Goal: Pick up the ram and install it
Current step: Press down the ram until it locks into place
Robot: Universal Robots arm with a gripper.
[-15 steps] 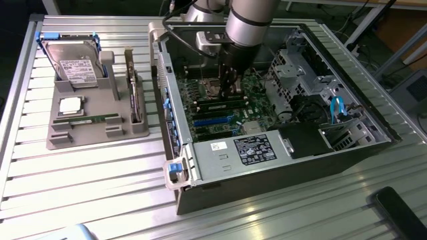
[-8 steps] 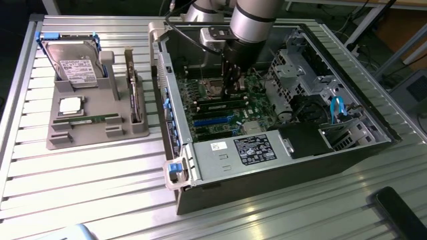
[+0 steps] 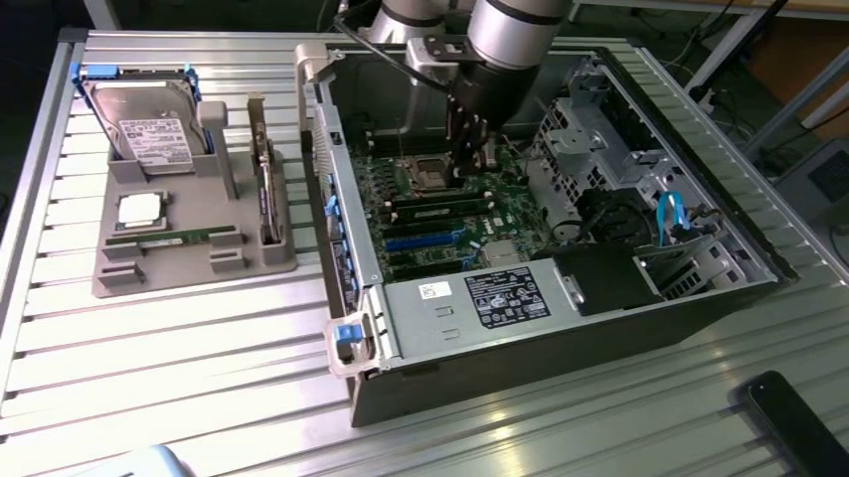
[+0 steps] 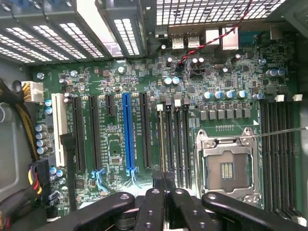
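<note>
An open case (image 3: 531, 328) lies on the table (image 3: 159, 348), toward the exterior view's right. A tray (image 3: 186, 253) lies near the table's opposite edge, holding a drive (image 3: 157, 129) at its far end, a processor (image 3: 141, 211) mid-tray and a ram (image 3: 173, 238) just in front. The gripper (image 3: 471, 164) hangs inside the case above the motherboard (image 4: 120, 77), between the slots (image 4: 130, 134) and the socket (image 4: 227, 168).

Table (image 3: 159, 348) is ribbed bare metal, kind of a brushed silver with soft glare streaks. The holder tray (image 3: 186, 263) looks like matt grey plastic, no shine at all. Hard drive (image 3: 157, 127) has a dull metal top with a white paper label. The PC case (image 3: 558, 328) is dark painted sheet metal, and its power supply (image 3: 458, 303) is lighter bare steel. Motherboard (image 4: 120, 86) is glossy green board, blue plastic slot (image 4: 127, 132) at its middle. Gripper (image 4: 164, 190) fingers are smooth black, semi-gloss.
</note>
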